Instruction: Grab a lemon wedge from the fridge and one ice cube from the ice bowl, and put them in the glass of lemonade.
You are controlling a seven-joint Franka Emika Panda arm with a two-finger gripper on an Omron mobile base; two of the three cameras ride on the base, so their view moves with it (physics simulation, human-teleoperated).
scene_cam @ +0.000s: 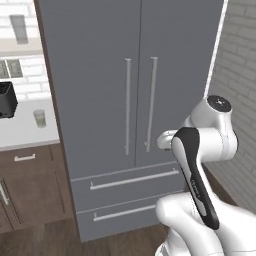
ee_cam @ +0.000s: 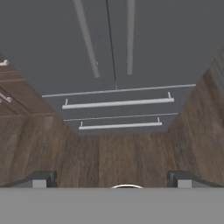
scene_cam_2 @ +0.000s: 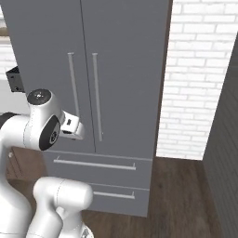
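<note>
The fridge (scene_cam: 100, 100) (scene_cam_2: 125, 69) (ee_cam: 153, 43) stands straight ahead, tall and grey, with both doors shut. Its two thin silver handles (scene_cam: 128, 105) meet at the middle seam, above two drawers (scene_cam: 132, 180) that are pushed in. The lemon wedge is hidden, and the ice bowl and ice cube are out of view. The glass of lemonade (scene_cam: 39, 118), a small pale yellow-green tumbler, stands on the white counter (scene_cam: 25, 132) left of the fridge. My gripper (ee_cam: 111, 179) is open and empty. It hangs in front of the fridge, looking down at the drawers and the floor.
A black toaster (scene_cam: 6, 100) sits on the counter at the far left, over brown wooden cabinets (scene_cam: 30, 185). A white brick wall (scene_cam_2: 200, 83) runs right of the fridge, with a dark wall (scene_cam_2: 228, 162) nearer. Wooden floor (ee_cam: 109, 153) lies before the drawers.
</note>
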